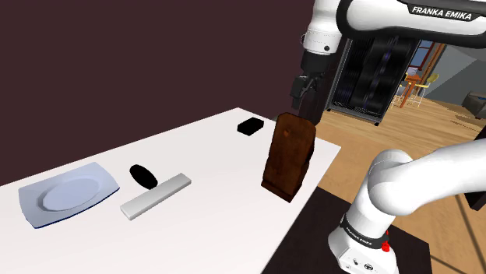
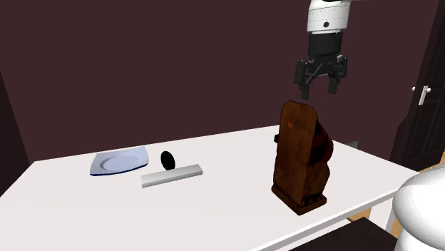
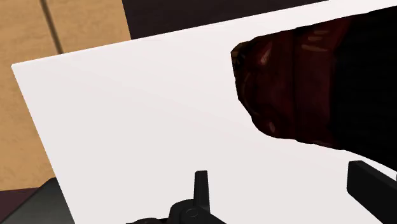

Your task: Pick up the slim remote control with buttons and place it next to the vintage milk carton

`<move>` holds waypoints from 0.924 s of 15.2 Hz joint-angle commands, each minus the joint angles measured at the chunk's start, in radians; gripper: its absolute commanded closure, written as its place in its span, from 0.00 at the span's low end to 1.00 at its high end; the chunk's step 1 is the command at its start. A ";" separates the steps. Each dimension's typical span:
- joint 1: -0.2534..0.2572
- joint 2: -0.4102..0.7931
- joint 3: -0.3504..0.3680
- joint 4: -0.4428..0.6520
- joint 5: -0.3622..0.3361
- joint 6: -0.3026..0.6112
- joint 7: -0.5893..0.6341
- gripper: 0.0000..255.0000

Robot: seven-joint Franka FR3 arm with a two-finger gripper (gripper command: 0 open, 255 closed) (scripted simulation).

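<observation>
Obs: located remote flat on tabletop, roughly mid-surface, between plate at one end and milk carton upright near the edge on the stand's side. Drawn as a plain grey slim bar; no buttons made out. Carton drawn dark brown. Noted black oval obj just beside the bar's long side facing the far edge; touching or not, cannot tell. Small black box near the far edge, well apart from the bar.

Gripper: hanging above the carton's top, released, fingers apart, nothing between them. Well apart from remote.

Handling est. (judgement only):
- Prob. light and rigid; no flex expected.
- Very low profile, so fingertips needed almost down at the tabletop.
- Smooth faces, poss. slippery; firm pinch advised.

Grasp pt: across the short width, one finger per long side, approx. mid-length for balance. Biased slightly toward the carton-side end to keep one finger off the oval obj. Risk: nudging the oval obj, or the bar pivoting if taken off-centre.
</observation>
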 commanded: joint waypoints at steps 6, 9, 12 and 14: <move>0.052 0.162 -0.017 0.024 -0.003 0.134 -0.124 0.00; 0.083 0.263 -0.023 0.051 -0.002 0.205 -0.198 0.00; 0.112 0.364 -0.024 0.086 0.003 0.266 -0.271 0.00; 0.131 0.431 -0.021 0.114 0.007 0.303 -0.320 0.00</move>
